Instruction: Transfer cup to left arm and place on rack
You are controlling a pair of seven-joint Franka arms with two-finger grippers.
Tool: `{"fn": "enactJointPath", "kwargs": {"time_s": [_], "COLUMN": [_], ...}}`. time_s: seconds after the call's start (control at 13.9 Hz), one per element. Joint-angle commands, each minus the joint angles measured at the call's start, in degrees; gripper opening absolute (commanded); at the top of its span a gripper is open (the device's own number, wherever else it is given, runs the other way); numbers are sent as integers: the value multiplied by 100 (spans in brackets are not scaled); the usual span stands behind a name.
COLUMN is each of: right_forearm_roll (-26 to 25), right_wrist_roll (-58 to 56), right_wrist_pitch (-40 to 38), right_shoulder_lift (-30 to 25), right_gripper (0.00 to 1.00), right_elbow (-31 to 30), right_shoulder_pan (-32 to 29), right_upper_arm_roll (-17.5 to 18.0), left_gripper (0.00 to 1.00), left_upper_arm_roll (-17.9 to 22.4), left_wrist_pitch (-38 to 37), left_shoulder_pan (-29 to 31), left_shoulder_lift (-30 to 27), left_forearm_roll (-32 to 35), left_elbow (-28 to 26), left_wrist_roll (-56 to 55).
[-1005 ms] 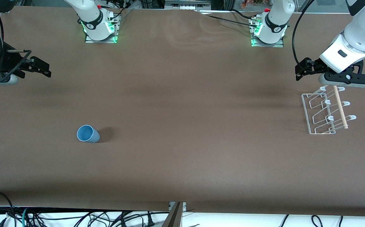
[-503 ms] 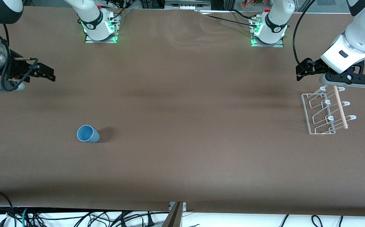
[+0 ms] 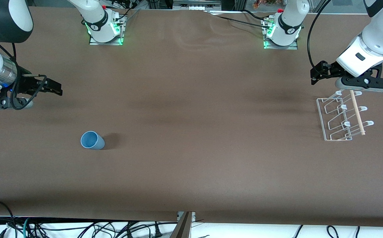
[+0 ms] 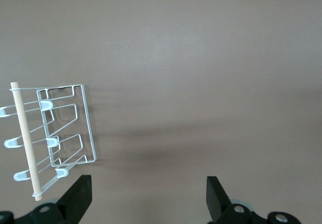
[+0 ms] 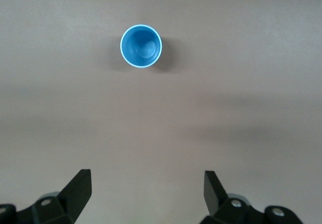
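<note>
The light-blue cup [image 3: 92, 140] stands upright on the brown table toward the right arm's end; the right wrist view shows its open mouth [image 5: 141, 46]. My right gripper [image 3: 55, 89] is open and empty, up over bare table, apart from the cup; its two black fingers stand wide apart [image 5: 146, 191]. The white wire rack [image 3: 342, 115] with its wooden dowel sits at the left arm's end and also shows in the left wrist view [image 4: 55, 136]. My left gripper [image 3: 314, 76] is open and empty [image 4: 148, 199], hovering beside the rack's end that lies toward the robot bases.
The two arm bases [image 3: 105, 31] [image 3: 281, 34] stand along the table's edge by the robots. Loose cables [image 3: 79, 228] hang below the table edge nearest the camera.
My right gripper has moved over the table toward the cup and a little lower in the front view. The left arm has barely moved. The cup and rack are still.
</note>
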Motion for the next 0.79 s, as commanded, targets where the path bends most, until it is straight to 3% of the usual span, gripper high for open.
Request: {"fn": "enactJointPath", "kwargs": {"time_s": [0.0,0.5,0.72], "right_forearm_roll": [-21,-21,-39], "right_wrist_roll": [-181,-648,-666], "right_wrist_pitch": [379,2065,2385], "right_shoulder_lift": [530,2217,2527], "right_gripper": [99,99,99], "right_elbow": [162,162,223], "right_shoulder_pan": [-88,-211,-193], "right_upper_arm_roll": [35,35,44], "left_gripper": [100,100,100], "left_upper_arm_roll": [-35,-35,-35], "left_wrist_pitch": [-63,-54,-54], "left_shoulder_pan": [-10,-10,-10], "left_shoulder_lift": [85,85,85], "left_forearm_roll": [173,173,173], "left_elbow": [158,158,158], "left_wrist_roll": [49,49,49]}}
